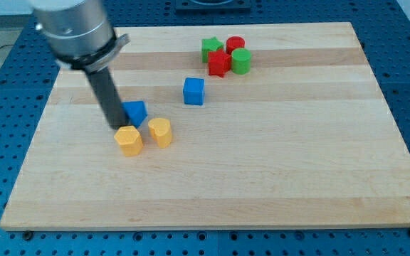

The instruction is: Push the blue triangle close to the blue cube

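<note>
Down at the view's bottom of the cluster, the yellow hexagonal block (128, 140) sits nearest, just below the blue triangle (135, 112), and a second yellow block (160, 132), rounded, shape hard to call, is right beside it on the view's right, below and right of the triangle. My tip (118, 126) is planted on the wooden board (276, 178), pressed against the blue triangle's left side, just above the yellow hexagon; there are no jaws to speak of, just the bare rod holding nothing. The blue triangle lies left of centre, and the blue cube (194, 91) stands apart from it, up and to the view's right. Far beyond the triangle toward the view's top right, a tight bunch: red star-like block (218, 62), green cylinder (241, 61), green star-like block (211, 48), red cylinder (235, 44), all touching.
</note>
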